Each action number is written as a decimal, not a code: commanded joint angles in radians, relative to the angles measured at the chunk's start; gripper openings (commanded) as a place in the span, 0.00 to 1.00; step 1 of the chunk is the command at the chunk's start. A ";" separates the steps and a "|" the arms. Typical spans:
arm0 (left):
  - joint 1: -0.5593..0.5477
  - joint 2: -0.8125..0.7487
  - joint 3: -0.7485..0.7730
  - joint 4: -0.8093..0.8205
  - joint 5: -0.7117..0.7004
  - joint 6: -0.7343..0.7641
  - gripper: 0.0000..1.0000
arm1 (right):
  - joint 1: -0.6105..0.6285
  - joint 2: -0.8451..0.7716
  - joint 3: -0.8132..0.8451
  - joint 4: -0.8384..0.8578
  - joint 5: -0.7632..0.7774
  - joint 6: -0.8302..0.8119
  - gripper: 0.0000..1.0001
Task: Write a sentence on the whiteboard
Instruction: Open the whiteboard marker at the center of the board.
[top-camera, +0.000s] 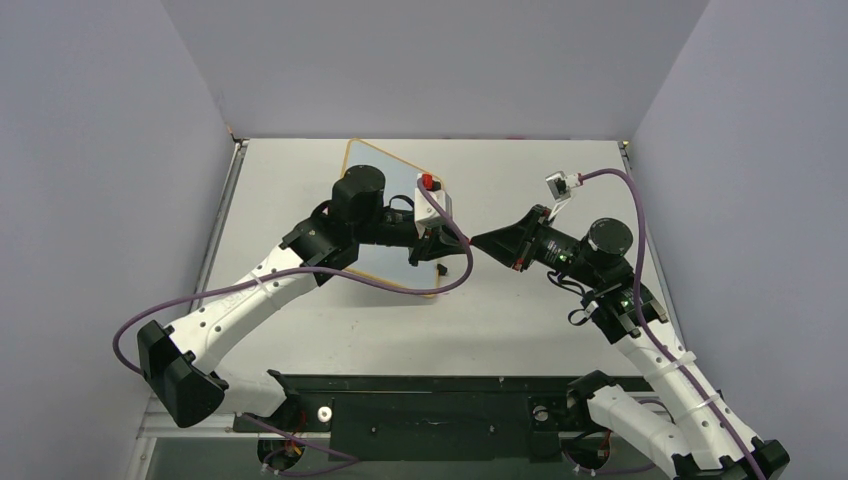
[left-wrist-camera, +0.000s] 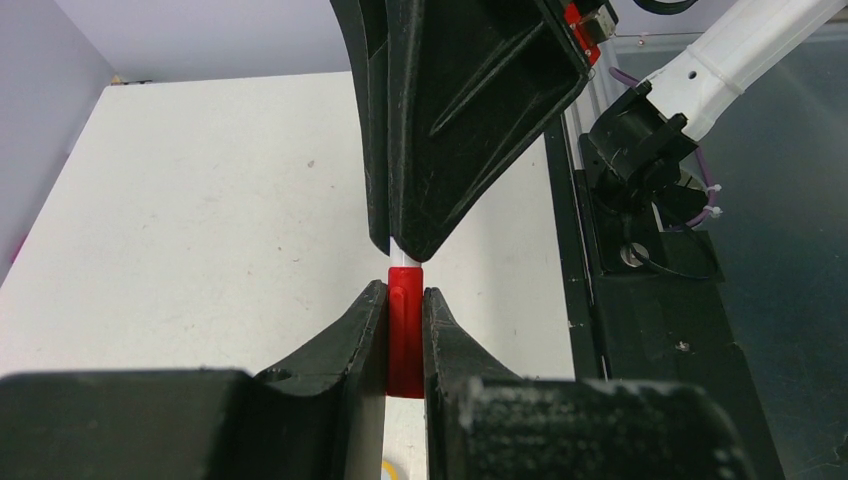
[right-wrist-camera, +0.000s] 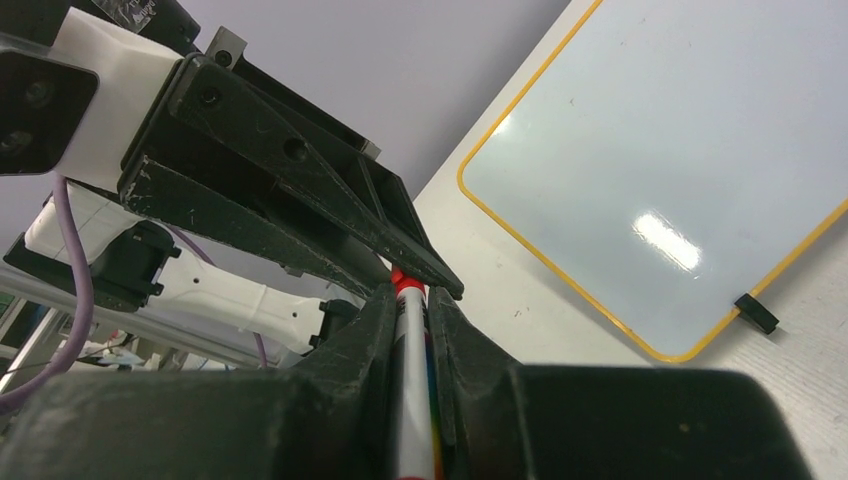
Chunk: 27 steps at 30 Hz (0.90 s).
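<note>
Whiteboard (top-camera: 392, 168) lies flat on the table, nearer the far edge and left of centre, skewed to the table edges. One corner points at the far edge and the clip (top-camera: 441, 269) side faces the right edge. Long axis unclear, my left arm covers much of it.

Left gripper (left-wrist-camera: 404, 295) is closed tight on the marker's red cap (left-wrist-camera: 404, 340). Right gripper (right-wrist-camera: 410, 300) is clamped on the marker's white barrel (right-wrist-camera: 410, 400). The fingertips of the two nearly meet above the board's right edge.
</note>
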 joint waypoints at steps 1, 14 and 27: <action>0.005 -0.005 0.017 0.022 0.001 0.005 0.00 | 0.000 0.001 0.023 0.039 0.018 -0.009 0.00; -0.016 -0.039 -0.169 0.161 -0.196 -0.023 0.00 | -0.041 0.018 0.054 -0.212 0.231 0.028 0.00; -0.016 0.018 -0.287 0.328 -0.244 -0.075 0.00 | -0.273 0.027 -0.007 -0.254 0.138 0.093 0.00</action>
